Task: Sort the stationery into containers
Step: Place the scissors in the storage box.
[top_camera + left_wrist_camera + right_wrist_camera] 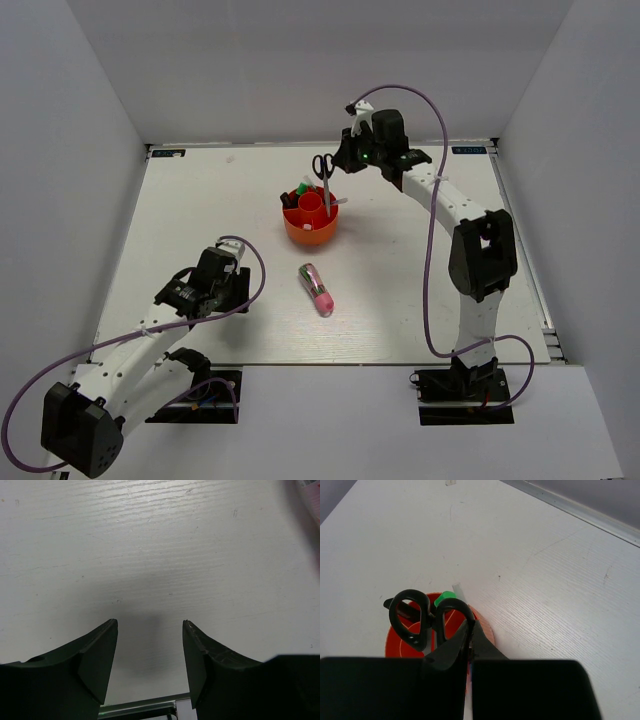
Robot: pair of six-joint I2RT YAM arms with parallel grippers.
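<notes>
The orange-red organiser (310,236) stands mid-table. A green marker (302,187) and a dark-capped item stand in its compartments. My right gripper (341,160) is shut on one handle loop of the black-handled scissors (323,170), which hang blades down over the organiser. The right wrist view shows the scissors' loops (410,617), the gripper (471,630), the organiser (395,645), the green marker tip (442,600) and a thin clear pen (459,589). The pink-and-green pen (317,288) lies on the table in front of the organiser. My left gripper (243,284) (150,625) is open and empty, low over the table.
White walls enclose the table on the left, back and right. A metal rail runs along the table's edges. The pink pen shows as a blur at the top right of the left wrist view (311,492). A purple cable loops along each arm.
</notes>
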